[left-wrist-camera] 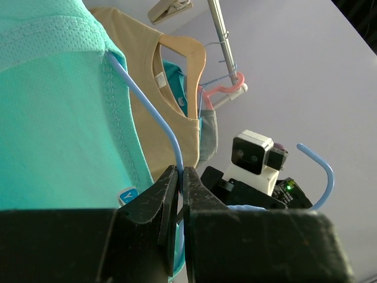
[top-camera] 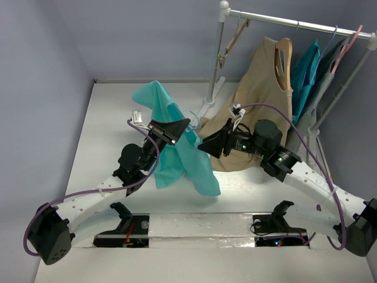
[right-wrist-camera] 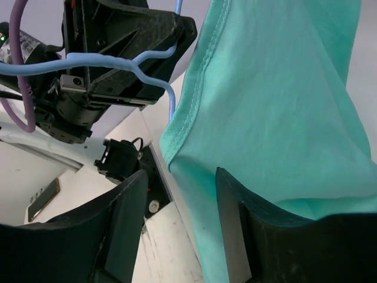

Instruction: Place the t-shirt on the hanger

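Hanger hold: your left gripper has its jaws pinched together on the thin blue wire of the hanger. The wire runs straight down into the slit between them.
Hanger arm: above those jaws the wire climbs and disappears under a stitched edge of the t-shirt.
Hook: the slim curved hook sticks out on the far side of the left jaws. It is free of the fabric and close to the right arm's white wrist camera.
Right side: your right gripper has its jaws about half open, with nothing clamped. The t-shirt's hemmed edge hangs just beyond the gap, and turquoise fabric fills the view past the right-hand jaw.
T-shirt: from above you see it hanging beneath the left jaws. One part is bunched up beyond them, and the longer part hangs down on the near side. You cannot tell whether its lowest fold touches the bench.
Spacing: the two sets of jaws face each other, near but apart, with the hanging fabric between them.
Behind the right jaws: a tan top on a wooden hanger hangs from the rack rail. A darker teal garment is just beside it, with a pink hanger further along.
Rail end: a bare wooden hanger hangs near the upright post, well apart from both sets of jaws.
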### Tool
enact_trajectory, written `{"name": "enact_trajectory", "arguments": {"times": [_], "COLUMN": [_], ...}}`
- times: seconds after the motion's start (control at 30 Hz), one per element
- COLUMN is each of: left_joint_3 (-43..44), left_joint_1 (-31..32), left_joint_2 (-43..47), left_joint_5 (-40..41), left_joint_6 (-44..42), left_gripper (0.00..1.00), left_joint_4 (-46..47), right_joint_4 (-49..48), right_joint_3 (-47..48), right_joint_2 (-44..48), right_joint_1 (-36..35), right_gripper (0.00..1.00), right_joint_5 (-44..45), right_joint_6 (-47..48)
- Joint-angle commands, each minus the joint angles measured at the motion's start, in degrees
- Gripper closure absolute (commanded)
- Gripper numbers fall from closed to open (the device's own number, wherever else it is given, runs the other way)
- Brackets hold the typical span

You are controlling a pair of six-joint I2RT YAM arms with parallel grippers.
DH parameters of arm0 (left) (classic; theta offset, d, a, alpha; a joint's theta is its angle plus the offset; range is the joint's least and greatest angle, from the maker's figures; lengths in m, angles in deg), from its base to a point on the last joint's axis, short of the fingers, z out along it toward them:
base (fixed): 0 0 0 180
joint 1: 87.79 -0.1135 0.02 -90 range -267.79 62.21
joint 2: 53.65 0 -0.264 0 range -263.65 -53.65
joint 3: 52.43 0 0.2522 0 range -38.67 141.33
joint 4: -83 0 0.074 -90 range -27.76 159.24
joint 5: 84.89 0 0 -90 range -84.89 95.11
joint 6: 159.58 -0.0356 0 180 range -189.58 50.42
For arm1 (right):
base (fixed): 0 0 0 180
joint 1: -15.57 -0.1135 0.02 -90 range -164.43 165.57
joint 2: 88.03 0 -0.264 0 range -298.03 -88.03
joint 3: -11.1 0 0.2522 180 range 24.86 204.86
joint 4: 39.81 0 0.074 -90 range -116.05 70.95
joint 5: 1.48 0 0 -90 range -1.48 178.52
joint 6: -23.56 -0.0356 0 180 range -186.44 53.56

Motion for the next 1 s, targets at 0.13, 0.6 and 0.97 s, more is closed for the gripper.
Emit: {"name": "enact_trajectory", "arguments": {"times": [0.13, 0.6, 0.97], "left_joint_3": [-0.2, -1.3, -1.2], "left_joint_1": [0.2, 0.2, 0.2], "left_joint_2": [1.9, 3.1, 3.2], "left_joint_5": [-1.8, -2.1, -2.2], "left_joint_6": [-0.3, 0.0, 0.1], "left_gripper": [1.0, 1.0, 1.0], "left_joint_4": [4.6, 4.8, 4.9], "right_joint_4": [-10.9, -15.6, -14.7], "right_joint_3": [2.4, 1.1, 1.8], "right_joint_2": [-2.1, -3.3, -4.8], "right_joint_1": [0.4, 0.9, 0.9], "right_gripper": [0.52, 0.84, 0.73], "right_joint_5": [-1.8, -3.2, -4.6], "right_joint_6": [-4.2, -8.2, -8.6]}}
